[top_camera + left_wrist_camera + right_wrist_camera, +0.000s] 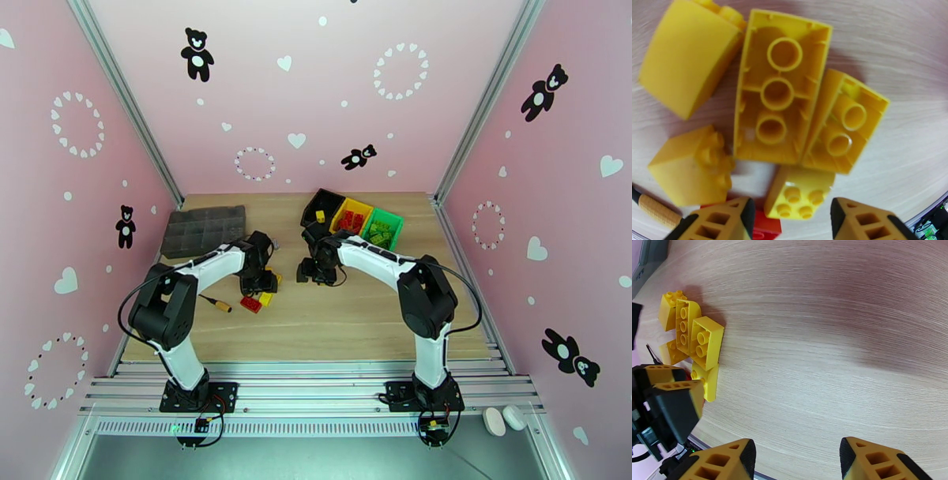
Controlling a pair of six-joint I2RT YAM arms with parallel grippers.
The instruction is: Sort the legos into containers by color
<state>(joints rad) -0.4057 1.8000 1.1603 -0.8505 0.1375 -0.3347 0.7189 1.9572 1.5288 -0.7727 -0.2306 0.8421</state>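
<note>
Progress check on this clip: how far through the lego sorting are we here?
Done: green legos sit in the green bin, red legos in the yellow bin, one yellow brick in the black bin. In hand: nothing gripped; the left gripper hangs open over a small yellow brick, the right gripper open over bare table. Left: the yellow cluster and a red brick beside it.

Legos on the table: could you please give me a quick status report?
Left gripper open above yellow legos. Right gripper open over bare table. Red lego and screwdriver crowd the pile's edge.
</note>
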